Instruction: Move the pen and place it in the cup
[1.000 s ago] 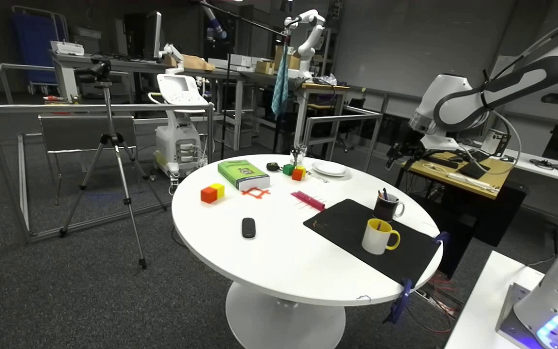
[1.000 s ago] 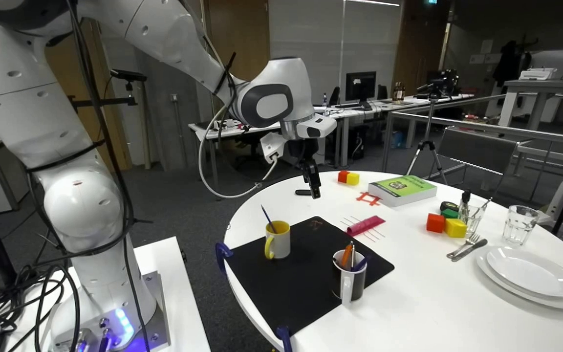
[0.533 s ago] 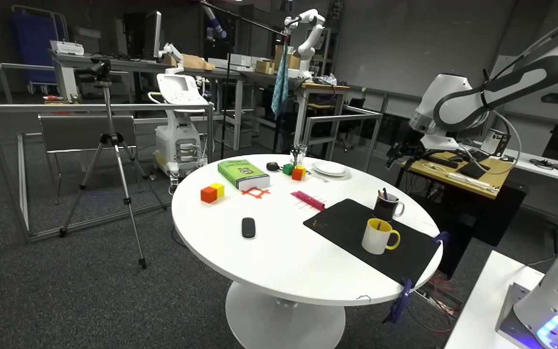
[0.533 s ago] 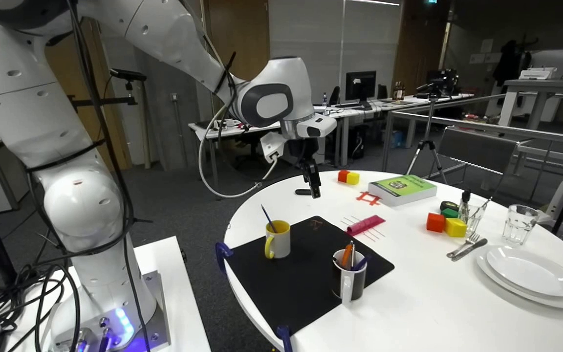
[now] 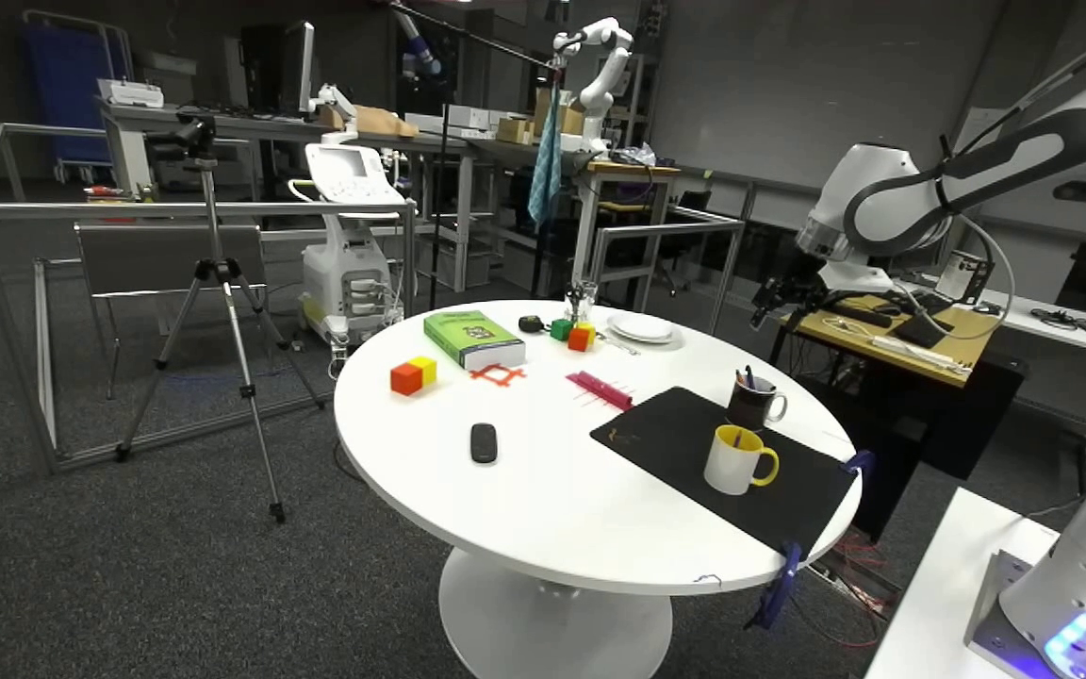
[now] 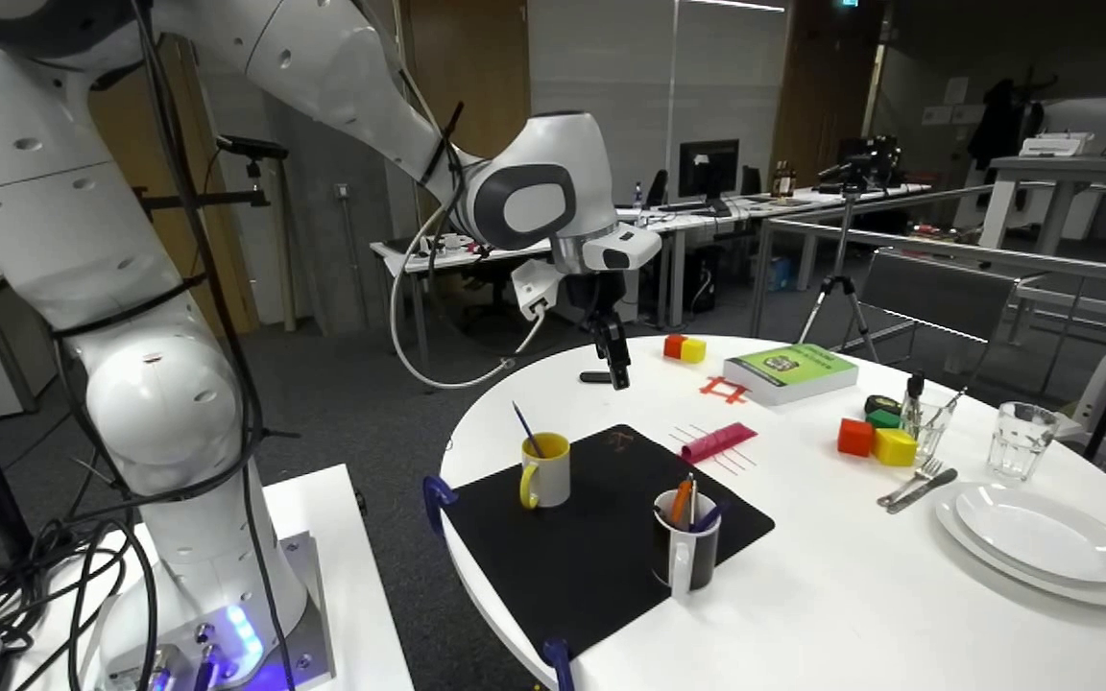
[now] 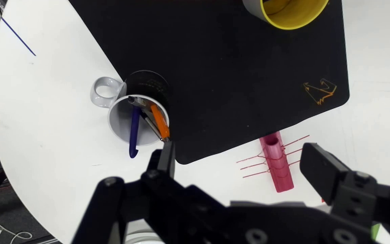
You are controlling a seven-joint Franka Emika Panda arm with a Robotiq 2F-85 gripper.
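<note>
The cup [image 7: 146, 83] is dark outside and white inside, with a white handle. It stands on the black mat's edge in both exterior views [image 5: 747, 409] [image 6: 706, 559]. An orange pen [image 7: 160, 121], a silver pen [image 7: 150, 124] and a blue pen [image 7: 134, 132] lean in it. A white mug with yellow inside and handle [image 6: 553, 482] stands beside it, also partly in the wrist view [image 7: 293, 17]. A dark blue pen [image 6: 527, 429] leans in that mug, tip up. My gripper [image 7: 239, 152] is open and empty, high above the table near the mat in an exterior view [image 6: 614, 369].
The black mat [image 6: 572, 557] is held by blue clamps [image 6: 436, 494] at the table edge. A pink tube piece [image 7: 278, 162] lies below my fingers. A green book [image 6: 791, 369], coloured cubes [image 6: 855, 438], glasses [image 6: 1019, 441], plates [image 6: 1043, 533] and a black device [image 5: 484, 443] stand around.
</note>
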